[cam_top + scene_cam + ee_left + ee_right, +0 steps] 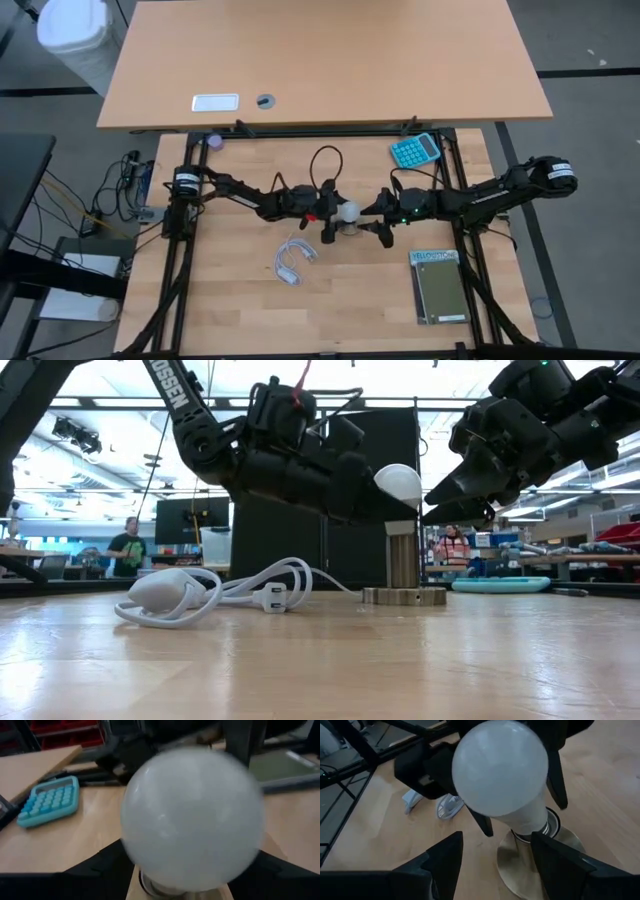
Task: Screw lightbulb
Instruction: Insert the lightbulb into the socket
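Lightbulb (348, 211) sits mid-frame in the high view, its base in the socket (404, 596). Left gripper (332, 213) flanks the bulb with fingers parted, apparently between turns; right gripper (380, 228) waits alongside, open and empty. Next: re-grip and twist again.

Lightbulb (347, 211): a small white pear-shaped bulb with a matte, frosted globe, unlit. It stands near the centre of the lower table, base down and globe up, tilted slightly off vertical in the low view (398, 484). Its neck narrows to a silvery-grey threaded base, seen in the right wrist view (505, 775) as ringed metal entering a collar at the bulb's 5 o'clock. In the left wrist view (192, 817) the globe fills most of the field, slightly blurred, with the metal base just visible at its 6 o'clock.
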You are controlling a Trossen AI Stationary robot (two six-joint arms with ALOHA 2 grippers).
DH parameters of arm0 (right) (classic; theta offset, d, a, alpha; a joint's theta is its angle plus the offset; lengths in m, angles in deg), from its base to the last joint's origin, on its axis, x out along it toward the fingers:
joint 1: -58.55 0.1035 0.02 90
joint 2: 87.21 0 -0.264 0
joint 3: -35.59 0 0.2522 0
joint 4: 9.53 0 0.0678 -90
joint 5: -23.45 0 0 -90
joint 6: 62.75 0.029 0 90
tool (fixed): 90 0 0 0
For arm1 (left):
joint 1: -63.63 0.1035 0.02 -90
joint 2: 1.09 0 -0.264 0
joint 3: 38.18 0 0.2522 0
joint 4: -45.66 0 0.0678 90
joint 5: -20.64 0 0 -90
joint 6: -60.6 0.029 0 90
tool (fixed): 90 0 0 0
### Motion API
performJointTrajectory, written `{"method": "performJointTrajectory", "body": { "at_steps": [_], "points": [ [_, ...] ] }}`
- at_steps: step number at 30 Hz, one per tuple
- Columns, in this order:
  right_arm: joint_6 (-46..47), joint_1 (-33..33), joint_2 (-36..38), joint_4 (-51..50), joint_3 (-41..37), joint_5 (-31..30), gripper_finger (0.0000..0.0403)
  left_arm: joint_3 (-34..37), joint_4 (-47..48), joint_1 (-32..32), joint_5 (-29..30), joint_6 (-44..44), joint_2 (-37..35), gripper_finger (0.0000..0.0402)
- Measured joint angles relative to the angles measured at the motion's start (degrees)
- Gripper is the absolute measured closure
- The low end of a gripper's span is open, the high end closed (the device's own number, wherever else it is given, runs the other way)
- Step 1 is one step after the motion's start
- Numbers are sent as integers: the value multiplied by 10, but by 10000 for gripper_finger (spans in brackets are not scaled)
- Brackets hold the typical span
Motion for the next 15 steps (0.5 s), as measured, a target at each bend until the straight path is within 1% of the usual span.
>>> {"method": "performJointTrajectory", "body": {
  "at_steps": [15],
  "points": [
    [0, 0, 1, 2, 0, 0, 165, 0, 2, -1, 5, 0, -1, 131]
  ]
}}
